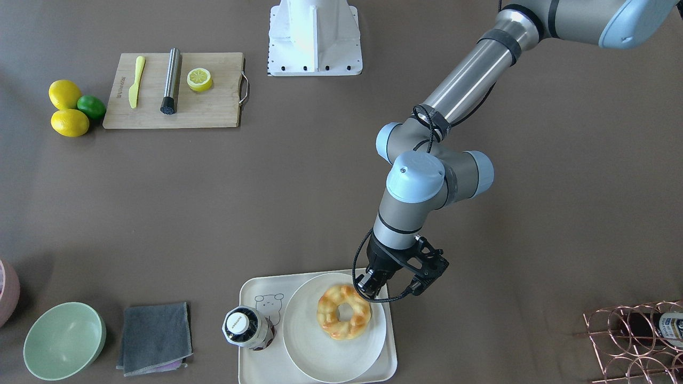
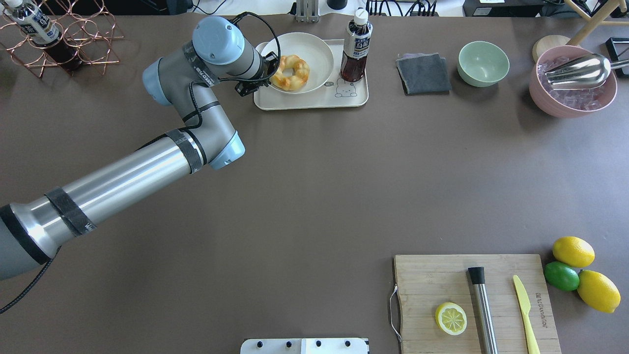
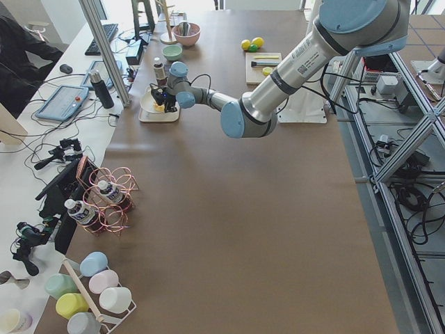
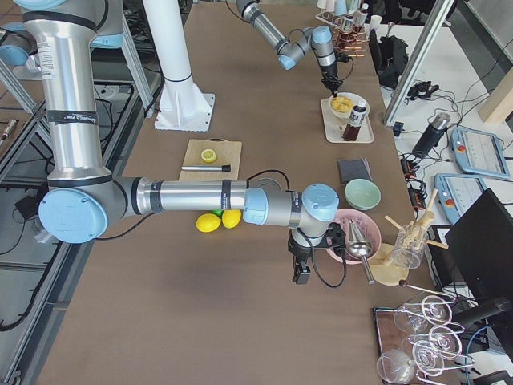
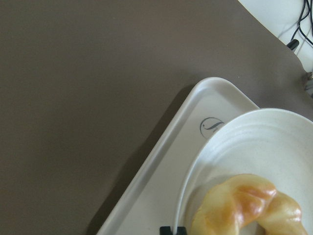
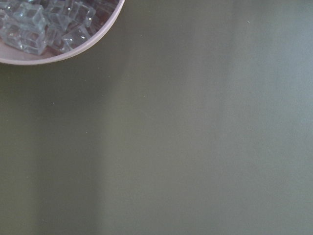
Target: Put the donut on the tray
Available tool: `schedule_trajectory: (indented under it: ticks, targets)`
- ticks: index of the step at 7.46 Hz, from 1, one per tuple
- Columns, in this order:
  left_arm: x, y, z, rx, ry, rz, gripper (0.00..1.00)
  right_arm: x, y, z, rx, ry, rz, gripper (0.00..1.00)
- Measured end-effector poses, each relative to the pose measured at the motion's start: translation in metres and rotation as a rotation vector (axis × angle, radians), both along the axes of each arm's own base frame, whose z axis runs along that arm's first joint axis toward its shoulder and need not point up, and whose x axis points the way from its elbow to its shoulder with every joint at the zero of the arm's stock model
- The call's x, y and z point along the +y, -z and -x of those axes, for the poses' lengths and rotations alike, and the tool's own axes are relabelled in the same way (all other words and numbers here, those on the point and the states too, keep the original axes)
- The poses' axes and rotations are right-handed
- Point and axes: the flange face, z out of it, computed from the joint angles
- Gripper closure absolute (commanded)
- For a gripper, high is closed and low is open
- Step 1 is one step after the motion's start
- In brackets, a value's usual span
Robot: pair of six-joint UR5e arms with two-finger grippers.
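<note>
Donut [image 1: 326, 314]: lies flat in the round white plate [image 1: 320, 357], off the plate's centre, on the side towards the robot. The plate stands on the cream tray [image 1: 261, 368], so the donut is over the tray but rests on the plate, not on the tray's own surface. The tray sits at the table's far edge, opposite the robot's base and somewhat to the robot's left of that edge's middle.

Left gripper [image 1: 372, 285]: points down at the plate's rim, beside the donut. In the wrist view the two dark fingertips [image 5: 166, 230] stand side by side, closed on the plate's rim, just beside the donut's rim. Contact with the pastry cannot be confirmed.

Also on the tray: a capped bottle [image 1: 246, 328], upright, beside the plate near the bear drawing.

Along the same far edge, towards the robot's right: a folded grey cloth [image 1: 155, 337], a green bowl [image 1: 64, 341], then a pink bowl [image 2: 545, 101] of ice cubes with a metal scoop [image 2: 580, 71] in it.

Right gripper [image 4: 300, 271]: hangs above the tabletop near the pink bowl. It appears in the side view only, so whether its jaws are apart or together cannot be told.

Copper wire rack [image 1: 629, 341]: at the far corner on the robot's left.

Wooden cutting board [image 1: 213, 106]: at the near edge on the robot's right, carrying a lemon half [image 1: 199, 79].
</note>
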Motion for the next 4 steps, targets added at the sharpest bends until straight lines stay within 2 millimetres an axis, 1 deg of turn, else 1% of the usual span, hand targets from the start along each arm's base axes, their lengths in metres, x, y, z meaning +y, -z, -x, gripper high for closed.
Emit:
schedule_trajectory:
  ticks: [1,4]
  targets:
    - [0.0017,-0.0013,-0.0029,-0.006,0.003,-0.004,0.01,0.0000,0.0002,-0.0003,0.000,-0.001,0.000,0.00]
    - [0.0076,-0.0044,-0.0113,-0.044,0.005,-0.051,0.02,0.0002,0.0004,-0.0010,-0.001,-0.003,0.001,0.00]
